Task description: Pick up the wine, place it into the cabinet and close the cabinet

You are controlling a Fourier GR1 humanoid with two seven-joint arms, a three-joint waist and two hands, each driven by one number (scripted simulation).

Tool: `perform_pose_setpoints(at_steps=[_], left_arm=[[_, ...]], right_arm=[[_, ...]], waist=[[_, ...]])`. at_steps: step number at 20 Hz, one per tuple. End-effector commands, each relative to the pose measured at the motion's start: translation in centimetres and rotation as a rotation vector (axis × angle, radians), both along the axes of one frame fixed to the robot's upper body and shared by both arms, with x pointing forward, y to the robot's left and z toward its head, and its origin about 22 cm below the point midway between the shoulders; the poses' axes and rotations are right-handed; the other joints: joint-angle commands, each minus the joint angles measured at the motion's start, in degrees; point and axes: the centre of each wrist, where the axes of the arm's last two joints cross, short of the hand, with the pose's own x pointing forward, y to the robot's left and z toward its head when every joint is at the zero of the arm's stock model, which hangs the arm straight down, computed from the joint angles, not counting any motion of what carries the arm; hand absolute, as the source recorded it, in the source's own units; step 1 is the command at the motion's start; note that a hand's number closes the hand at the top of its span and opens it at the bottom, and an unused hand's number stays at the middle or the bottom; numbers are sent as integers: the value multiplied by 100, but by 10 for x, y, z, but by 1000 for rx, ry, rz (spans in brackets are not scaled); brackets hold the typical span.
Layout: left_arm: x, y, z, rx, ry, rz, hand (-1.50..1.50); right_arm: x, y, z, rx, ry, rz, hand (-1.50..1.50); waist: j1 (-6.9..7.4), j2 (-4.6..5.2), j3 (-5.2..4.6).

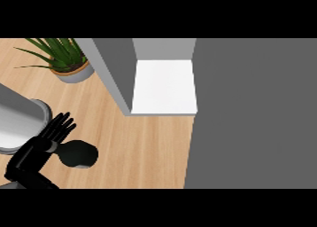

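A dark, rounded bottle, the wine [80,154], stands on the wooden counter [141,146] at the lower left, seen from above. My left hand [48,137] is right beside it on its left, fingers straight and pointing up and to the right, not curled round it. The cabinet [114,71] stands at the top middle with its white shelf [165,86] bare. Its wide grey door [259,115] is swung open and fills the right side of the view. My right hand does not show.
A potted green plant [65,60] sits at the top left, next to the cabinet's wall. A large grey cylinder [14,119] stands at the left edge, just above my left hand.
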Motion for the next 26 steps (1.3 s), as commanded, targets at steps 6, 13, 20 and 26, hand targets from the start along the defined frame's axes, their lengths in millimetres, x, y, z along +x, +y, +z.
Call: perform_pose_setpoints(at_steps=[6, 13, 20, 26], left_arm=[[5, -35, -22, -37, -9, -37, -150], [13, -23, -25, -86, 19, -34, -150], [19, -36, -24, -122, -7, -166, 150], [12, -44, -26, 8, -132, -214, 150]], right_arm=[[-36, -18, 6, 34, -46, 42, -150], [-14, -6, 7, 23, -56, 31, -150], [-15, -4, 11, 38, -42, 27, -150], [-22, -8, 8, 53, -47, 21, -150]], waist=[[-31, -8, 5], [16, 0, 2], [14, -6, 1], [-26, -7, -3]])
